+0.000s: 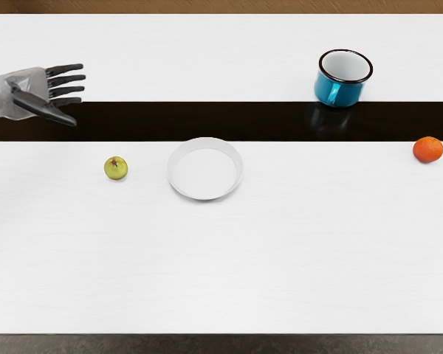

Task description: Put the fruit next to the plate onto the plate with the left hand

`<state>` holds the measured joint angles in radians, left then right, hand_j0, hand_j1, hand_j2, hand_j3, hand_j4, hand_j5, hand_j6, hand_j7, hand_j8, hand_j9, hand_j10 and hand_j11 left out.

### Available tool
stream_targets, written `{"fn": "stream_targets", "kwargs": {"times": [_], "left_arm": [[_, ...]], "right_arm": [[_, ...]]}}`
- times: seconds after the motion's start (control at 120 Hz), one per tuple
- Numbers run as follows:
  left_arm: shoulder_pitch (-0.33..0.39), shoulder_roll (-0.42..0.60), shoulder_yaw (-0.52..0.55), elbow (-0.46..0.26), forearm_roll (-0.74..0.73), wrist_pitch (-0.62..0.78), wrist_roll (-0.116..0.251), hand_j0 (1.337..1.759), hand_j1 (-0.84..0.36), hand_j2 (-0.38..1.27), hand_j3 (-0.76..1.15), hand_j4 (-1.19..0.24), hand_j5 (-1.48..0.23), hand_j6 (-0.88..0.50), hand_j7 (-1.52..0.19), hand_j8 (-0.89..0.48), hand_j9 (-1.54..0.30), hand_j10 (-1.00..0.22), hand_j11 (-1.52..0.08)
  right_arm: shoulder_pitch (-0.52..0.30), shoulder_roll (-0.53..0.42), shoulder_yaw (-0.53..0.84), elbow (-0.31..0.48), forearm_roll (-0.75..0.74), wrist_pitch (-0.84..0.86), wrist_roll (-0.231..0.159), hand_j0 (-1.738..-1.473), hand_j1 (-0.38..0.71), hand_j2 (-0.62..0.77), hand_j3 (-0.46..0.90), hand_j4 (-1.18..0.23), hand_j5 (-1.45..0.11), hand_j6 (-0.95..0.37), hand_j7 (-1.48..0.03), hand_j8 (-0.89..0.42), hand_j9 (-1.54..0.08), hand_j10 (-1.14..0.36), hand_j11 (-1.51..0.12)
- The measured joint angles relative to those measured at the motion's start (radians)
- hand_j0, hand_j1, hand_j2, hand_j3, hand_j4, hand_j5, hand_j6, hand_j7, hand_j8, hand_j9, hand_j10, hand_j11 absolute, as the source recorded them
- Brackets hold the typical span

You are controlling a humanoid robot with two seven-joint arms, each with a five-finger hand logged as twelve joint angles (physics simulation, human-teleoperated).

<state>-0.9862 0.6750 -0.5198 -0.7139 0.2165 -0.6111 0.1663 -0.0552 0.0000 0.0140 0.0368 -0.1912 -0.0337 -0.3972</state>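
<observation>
Left hand (38, 92), up-left of the plate (205, 169): pale grey shell on palm and wrist, five skinny black jointed fingers.

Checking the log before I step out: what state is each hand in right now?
Left hand: open, holding nothing.
Right hand: not in view.

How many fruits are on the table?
2. A green apple lies just left of the white plate, apart from it. An orange sits far off near the picture's right edge. None seem hidden.
</observation>
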Motion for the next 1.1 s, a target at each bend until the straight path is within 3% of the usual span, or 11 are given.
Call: {"fn": "stream_targets", "kwargs": {"times": [0.158, 0.2, 0.225, 0.317, 0.408, 0.567, 0.875, 1.1], "left_arm": [[-0.003, -0.002, 0.001, -0.004, 0.013, 0.0, -0.002, 1.658, 0.33, 0.0, 0.0, -0.02, -0.02, -0.02, -0.02, -0.02, -0.02, -0.02, -0.02], [-0.017, -0.011, 0.001, -0.005, 0.038, 0.0, -0.017, 1.658, 0.33, 0.01, 0.0, -0.02, -0.02, -0.02, -0.02, -0.02, -0.02, -0.02, -0.02], [-0.023, -0.012, 0.001, -0.005, 0.065, 0.0, -0.048, 1.658, 0.33, 0.0, 0.0, -0.02, -0.03, -0.02, -0.03, -0.02, -0.03, -0.02, -0.03], [-0.036, -0.025, 0.0, -0.005, 0.209, 0.0, -0.221, 1.658, 0.33, 0.01, 0.0, -0.02, -0.03, -0.02, -0.03, -0.02, -0.03, -0.02, -0.03], [-0.035, -0.032, 0.0, -0.006, 0.287, 0.0, -0.32, 1.658, 0.32, 0.01, 0.0, -0.02, -0.03, -0.02, -0.03, -0.02, -0.03, -0.02, -0.03], [-0.023, -0.053, 0.001, -0.006, 0.367, 0.0, -0.4, 1.658, 0.32, 0.01, 0.0, -0.02, -0.03, -0.02, -0.03, -0.02, -0.03, -0.02, -0.03], [0.001, -0.054, 0.021, -0.006, 0.501, 0.001, -0.626, 1.658, 0.32, 0.01, 0.0, -0.02, -0.03, -0.02, -0.03, -0.02, -0.03, -0.02, -0.03], [0.043, -0.054, 0.058, -0.006, 0.522, 0.001, -0.732, 1.658, 0.33, 0.01, 0.0, -0.02, -0.03, -0.02, -0.03, -0.02, -0.03, -0.02, -0.03]], "right_arm": [[0.0, 0.0, 0.0, 0.0, 0.0, -0.003, 0.001, -1.658, -0.35, 0.0, 0.0, 0.0, 0.0, 0.0, 0.0, 0.0, 0.0, 0.0, 0.0], [0.0, 0.0, 0.001, 0.0, 0.001, -0.004, 0.001, -1.658, -0.35, 0.0, 0.0, 0.0, 0.0, 0.0, 0.0, 0.0, 0.0, 0.0, 0.0], [0.0, 0.0, 0.001, 0.0, 0.001, -0.005, 0.001, -1.658, -0.35, 0.0, 0.0, 0.0, 0.0, 0.0, 0.0, 0.0, 0.0, 0.0, 0.0], [0.0, 0.0, 0.003, 0.0, 0.001, -0.006, 0.001, -1.658, -0.35, 0.0, 0.0, 0.0, 0.0, 0.0, 0.0, 0.0, 0.0, 0.0, 0.0], [0.0, 0.0, 0.006, 0.0, 0.001, -0.007, 0.001, -1.658, -0.35, 0.0, 0.0, 0.0, 0.0, 0.0, 0.0, 0.0, 0.0, 0.0, 0.0], [-0.002, 0.0, 0.008, 0.0, 0.002, -0.008, 0.001, -1.658, -0.35, 0.0, 0.0, 0.0, 0.0, 0.0, 0.0, 0.0, 0.0, 0.0, 0.0], [-0.006, 0.0, 0.007, 0.0, 0.002, -0.004, 0.001, -1.658, -0.35, 0.0, 0.0, 0.0, 0.0, 0.0, 0.0, 0.0, 0.0, 0.0, 0.0], [-0.005, 0.0, 0.004, 0.0, 0.001, 0.001, 0.0, -1.658, -0.35, 0.0, 0.0, 0.0, 0.0, 0.0, 0.0, 0.0, 0.0, 0.0, 0.0]]}}
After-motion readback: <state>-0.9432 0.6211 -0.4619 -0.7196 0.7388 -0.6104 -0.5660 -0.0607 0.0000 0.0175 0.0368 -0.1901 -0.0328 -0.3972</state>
